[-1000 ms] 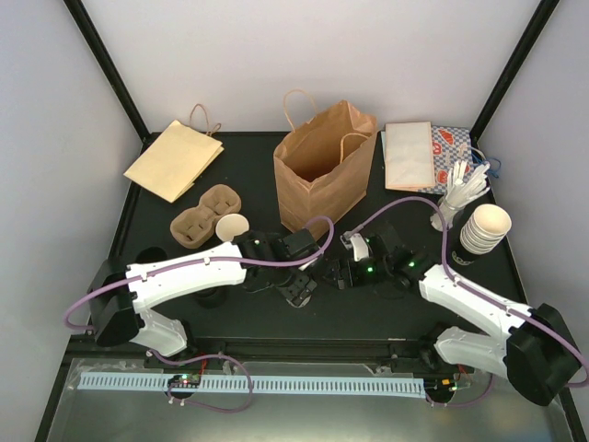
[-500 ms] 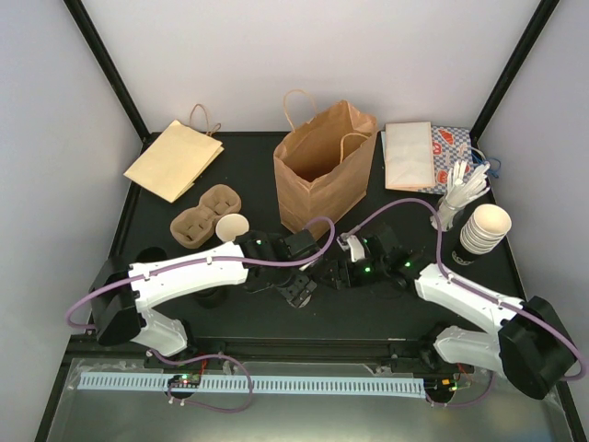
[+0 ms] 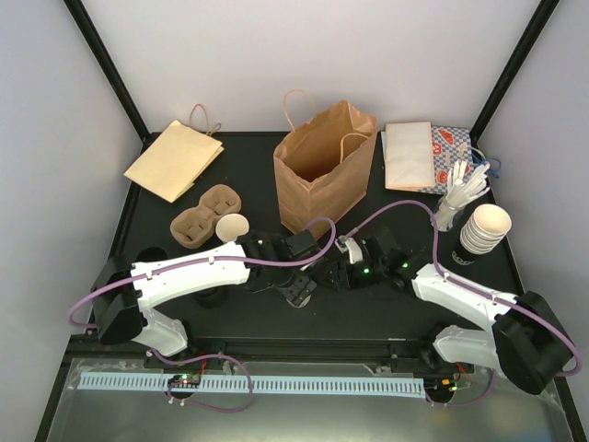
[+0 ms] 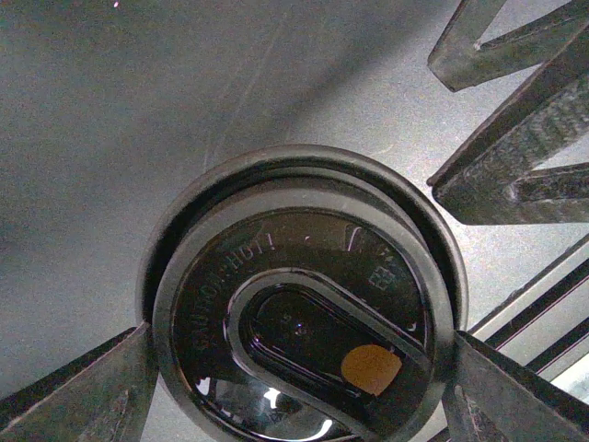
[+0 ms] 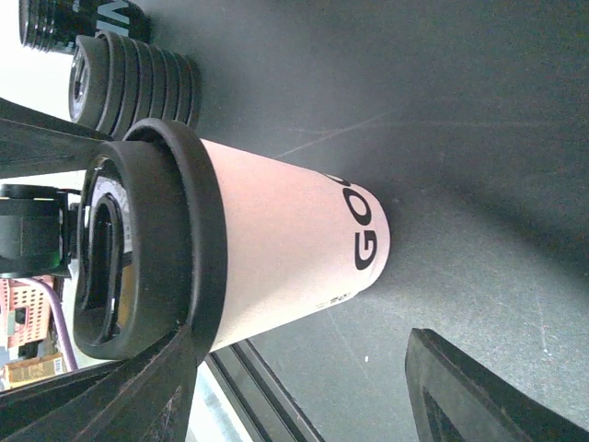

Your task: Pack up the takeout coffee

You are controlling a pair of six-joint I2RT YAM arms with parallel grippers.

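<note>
I count 1 small white paper cup with dark print (image 5: 285,249), standing upright on the black surface (image 3: 239,170) near the middle of its near edge. It is capped by 1 black plastic lid (image 4: 304,304). My left tool (image 4: 302,335) hangs over it, its 2 fingers set against opposite sides of the lid's rim, gripping the lid. My right tool (image 5: 302,339) comes in from the side with its jaws apart: 1 finger by the lid, the other clear of the cup's base, nothing held.

Toward the far edge stands 1 open brown paper bag (image 3: 322,180). 1 flat brown paper bag (image 3: 173,158) lies at the far left corner. 1 brown moulded-cardboard carrier (image 3: 204,219) sits nearer, with 1 open cream cup (image 3: 232,226) just beside it. 1 stack of nested cream cups (image 3: 483,230) sits by the right edge, and 1 stack of black lids (image 5: 138,78) is near the capped cup.

From above, my 2 arms (image 3: 184,272) hide the capped cup. Since 1 second ago my right arm has edged leftward toward the left one; the rest has stayed put.
</note>
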